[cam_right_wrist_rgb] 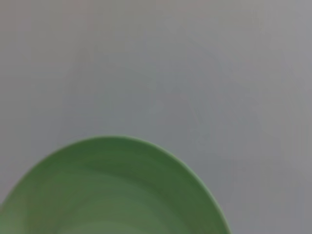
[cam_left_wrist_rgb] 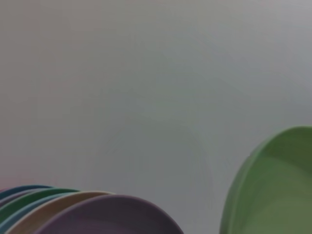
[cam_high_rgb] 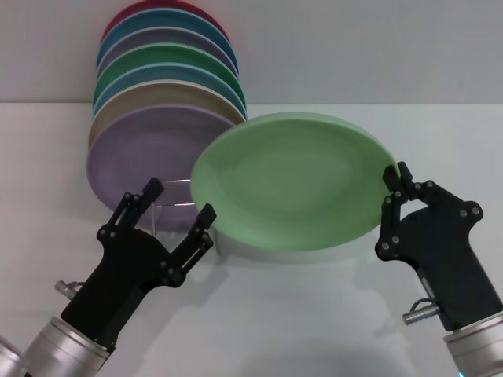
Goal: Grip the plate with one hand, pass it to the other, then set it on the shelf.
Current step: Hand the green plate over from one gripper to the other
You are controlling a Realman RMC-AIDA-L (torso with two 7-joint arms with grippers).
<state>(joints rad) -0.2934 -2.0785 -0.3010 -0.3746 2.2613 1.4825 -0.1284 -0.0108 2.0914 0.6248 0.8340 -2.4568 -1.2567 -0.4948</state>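
The right black two-fingered gripper point(cam_high_rgb: 395, 183) pinches the round matte mint-green plate point(cam_high_rgb: 292, 182) by its right rim, held above the table, face tilted toward the camera, long axis sideways. The left gripper point(cam_high_rgb: 179, 201) stands open beside its left edge, before the silver wire rack point(cam_high_rgb: 174, 206).

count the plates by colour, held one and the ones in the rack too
Light mint-green plate, held at its rim by the right pincer: 1
Lilac: 1
Beige: 1
Blue: 1
Dark green: 1
Grey-purple: 1
Teal: 1
Magenta: 1
Total: 8 plates

Left pincer open beside the wire rack.
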